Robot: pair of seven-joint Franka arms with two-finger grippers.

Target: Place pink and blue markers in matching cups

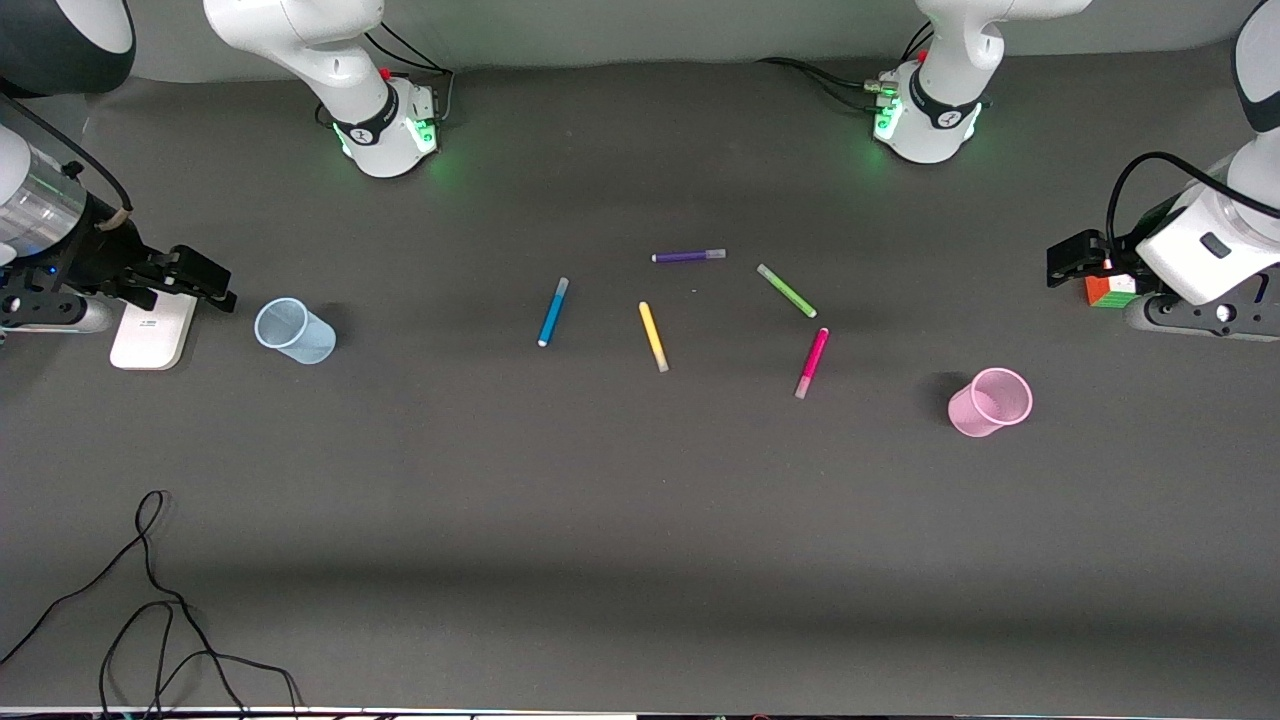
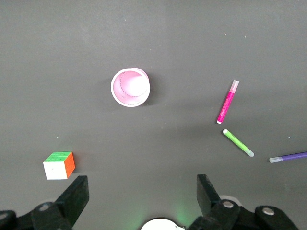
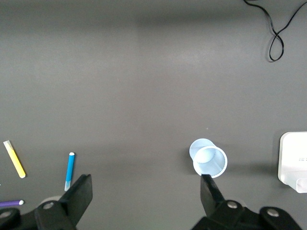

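Both claws hang spread and empty at the bench ends: the left claw (image 1: 1068, 262) over the puzzle cube (image 1: 1112, 290), the right claw (image 1: 205, 280) beside the blue cup (image 1: 293, 331). The pink marker (image 1: 812, 362), lying near the pink cup (image 1: 989, 401) with its long axis running roughly toward the front camera, is closer to the left arm; the blue marker (image 1: 553, 312), lying much the same way, suits the right.

You're looking at a robotics lab: four white robot arms (image 1: 350, 70) bolted to a dark grey felt-covered table (image 1: 640, 560), loose black cable (image 1: 150, 600) trailing.

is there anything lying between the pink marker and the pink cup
Nothing visible does. The pink marker lies on bare table, and the stretch toward the pink cup, at the left arm's end, holds nothing. The green marker lies farther from the front camera, off that line.
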